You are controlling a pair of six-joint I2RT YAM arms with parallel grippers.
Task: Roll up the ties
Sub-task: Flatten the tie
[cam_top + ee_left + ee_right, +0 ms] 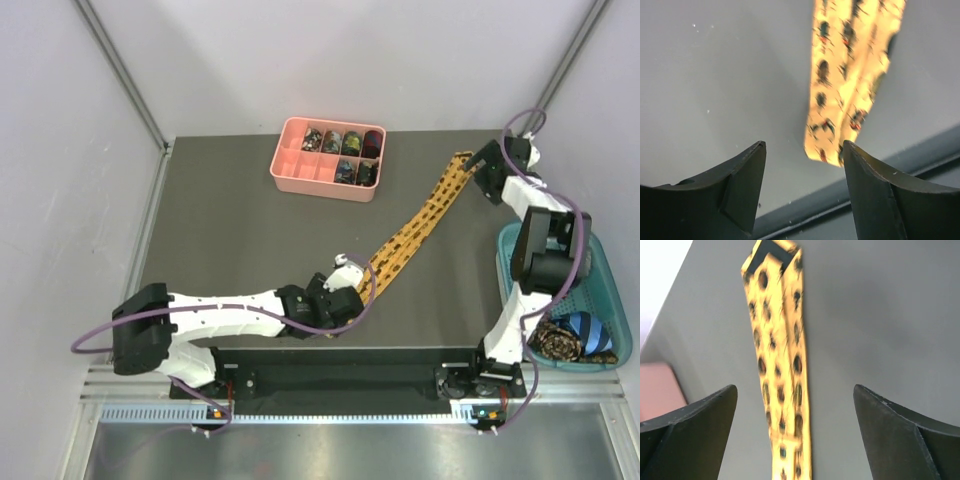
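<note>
Lying flat on the dark grey table (230,230), the long golden-yellow fabric tie with a pattern of dark spots runs as a diagonal strip from the near middle of the table toward the far right. It is stretched out and not rolled.

The left pincer (345,290) is low at the near end of the tie. In the left wrist view its two black fingers (740,185) stand apart, released, with nothing between them. The cut end of the tie (850,75) lies on the table just beyond the fingertips, closer to the right finger.

The right pincer (478,168) is at the far end of the tie. In the right wrist view its fingers (700,415) are spread wide, also released, and the tie (780,365) lies on the table below, between them and free of both.

A pink plastic compartment tray (290,170) stands at the far side of the table, and small dark rolled coils (345,145) sit in its right compartments. A teal plastic basket (622,330) stands to the right of the right arm. It holds a blue striped tie (590,335) and a dark patterned tie (555,340), bundled together.
</note>
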